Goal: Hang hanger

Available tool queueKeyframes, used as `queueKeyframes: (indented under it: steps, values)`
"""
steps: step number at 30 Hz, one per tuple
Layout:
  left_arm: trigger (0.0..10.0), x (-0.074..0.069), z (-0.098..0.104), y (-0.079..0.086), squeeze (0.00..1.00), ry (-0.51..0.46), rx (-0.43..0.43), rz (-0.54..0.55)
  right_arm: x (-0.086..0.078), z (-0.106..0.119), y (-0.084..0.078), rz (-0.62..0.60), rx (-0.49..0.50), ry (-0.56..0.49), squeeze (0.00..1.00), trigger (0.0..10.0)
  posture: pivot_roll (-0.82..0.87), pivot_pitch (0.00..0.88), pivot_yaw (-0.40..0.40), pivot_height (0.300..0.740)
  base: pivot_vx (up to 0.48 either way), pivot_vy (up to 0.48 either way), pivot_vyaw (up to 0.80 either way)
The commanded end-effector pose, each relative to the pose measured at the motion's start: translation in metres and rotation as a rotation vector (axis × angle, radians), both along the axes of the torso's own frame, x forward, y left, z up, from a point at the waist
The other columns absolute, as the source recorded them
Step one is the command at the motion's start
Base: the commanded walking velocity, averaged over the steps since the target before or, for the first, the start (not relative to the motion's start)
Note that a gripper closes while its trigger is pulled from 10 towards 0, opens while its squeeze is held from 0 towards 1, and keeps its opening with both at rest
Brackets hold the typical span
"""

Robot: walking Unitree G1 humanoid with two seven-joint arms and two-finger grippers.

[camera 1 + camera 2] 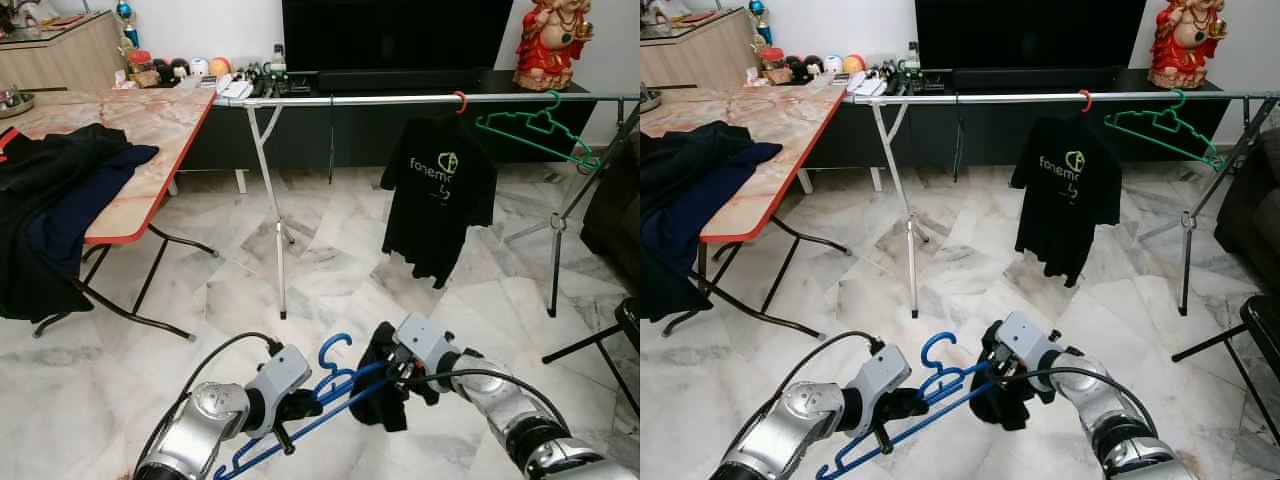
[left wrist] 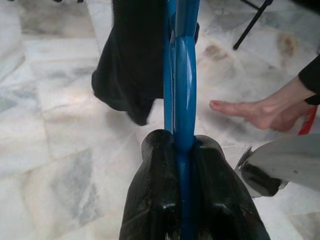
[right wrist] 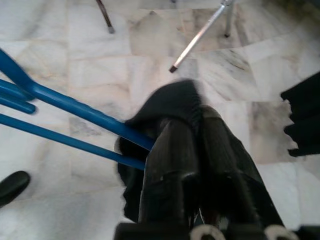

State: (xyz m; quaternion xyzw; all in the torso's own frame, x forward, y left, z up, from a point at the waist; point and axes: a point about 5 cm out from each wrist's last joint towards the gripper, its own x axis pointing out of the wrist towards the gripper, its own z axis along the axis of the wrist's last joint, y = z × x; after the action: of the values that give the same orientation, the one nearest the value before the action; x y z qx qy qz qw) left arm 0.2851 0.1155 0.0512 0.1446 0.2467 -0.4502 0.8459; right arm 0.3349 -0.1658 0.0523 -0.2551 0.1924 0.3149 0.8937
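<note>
Step in hand: dressing the blue hanger (image 1: 330, 390) with a small black garment (image 1: 383, 388), low at 6 o'clock, well short of the rail (image 1: 400, 100).
Left pincer (image 2: 183, 150): clamped tight on the hanger's blue bar.
Right pincer (image 3: 192, 127): closed on the black garment, right at the hanger's end.
Rail: at 12 o'clock, carrying a black T-shirt (image 1: 438, 190) and a green hanger (image 1: 535, 130).
Next move, as I judge: seat the garment fully, then raise the hook to a bare stretch of rail.
</note>
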Motion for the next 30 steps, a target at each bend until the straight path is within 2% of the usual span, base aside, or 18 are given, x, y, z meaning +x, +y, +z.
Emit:
queueKeyframes:
  steps: [1,6,10,19,21,25,27,30]
  values:
    - [10.0,0.001,-0.001,0.005,0.00,-0.012,0.038,0.007,0.009,0.013,-0.001,-0.013,0.001,-0.054,0.00,10.0,0.11,0.044,-0.006,0.740,0.000,0.000,0.00]
    - [10.0,-0.002,-0.007,0.021,0.00,-0.008,0.117,0.027,0.012,0.016,-0.009,-0.080,-0.027,-0.082,0.00,10.0,0.12,0.044,-0.007,0.740,0.000,0.000,0.00]
    - [10.0,-0.003,-0.007,0.027,0.00,-0.008,0.129,0.038,0.012,0.015,-0.010,-0.091,-0.032,-0.082,0.00,10.0,0.12,0.045,-0.008,0.740,0.000,0.000,0.00]
    - [10.0,-0.001,-0.003,0.026,0.00,-0.033,0.112,0.044,0.010,0.013,-0.004,-0.066,-0.026,-0.079,0.00,10.0,0.12,0.044,-0.009,0.740,0.000,0.000,0.00]
    - [10.0,0.000,-0.002,0.021,0.00,-0.034,0.088,0.037,0.010,0.013,0.000,-0.043,-0.014,-0.078,0.00,10.0,0.12,0.043,-0.009,0.740,0.000,0.000,0.00]
    - [10.0,0.001,0.007,0.006,0.00,-0.038,-0.020,0.020,0.009,0.013,0.007,-0.002,0.016,-0.073,0.00,10.0,0.11,0.042,-0.010,0.740,0.000,0.000,0.00]
    - [10.0,0.002,0.008,0.005,0.00,-0.039,-0.037,0.018,0.008,0.013,0.008,0.005,0.021,-0.071,0.00,10.0,0.11,0.042,-0.010,0.740,0.000,0.000,0.00]
    - [10.0,0.002,0.017,-0.005,0.00,-0.031,-0.136,0.003,0.005,0.011,0.014,0.055,0.051,-0.049,0.00,10.0,0.11,0.043,-0.011,0.740,0.000,0.000,0.00]
